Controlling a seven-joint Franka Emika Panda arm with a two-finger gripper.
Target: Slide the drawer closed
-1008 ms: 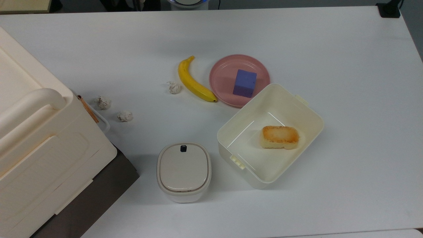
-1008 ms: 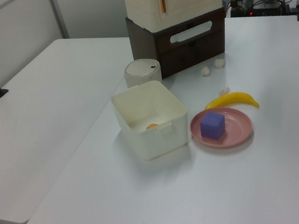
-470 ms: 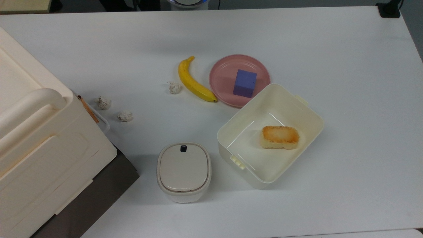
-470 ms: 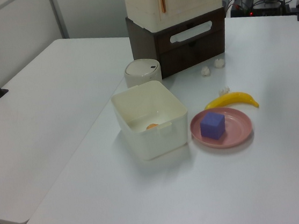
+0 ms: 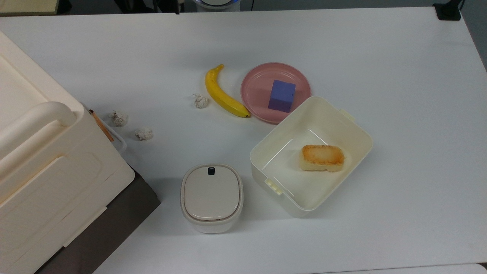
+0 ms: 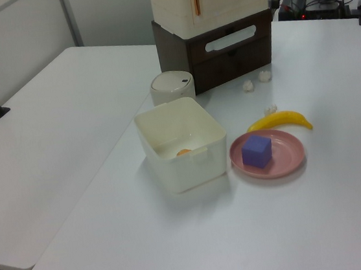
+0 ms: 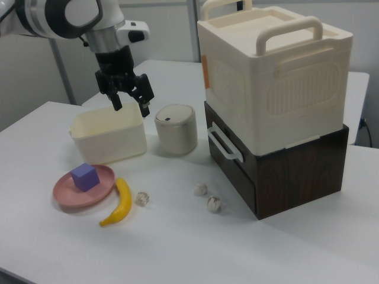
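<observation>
No readable text for you here.
You will find no lettering, label, brand, number or sign legible on any object or surface in these views.

Top view, clock from the bin point(image 5: 357, 129): bread point(image 5: 322, 157) inside it. Plate point(image 5: 255, 87) at 11, block point(image 5: 282, 95) on it. Banana point(image 5: 224, 95) at 10. Lidded canister point(image 5: 211, 198) at 8. Big box point(image 5: 45, 160) on cabinet point(image 5: 125, 213) at 9.
</observation>
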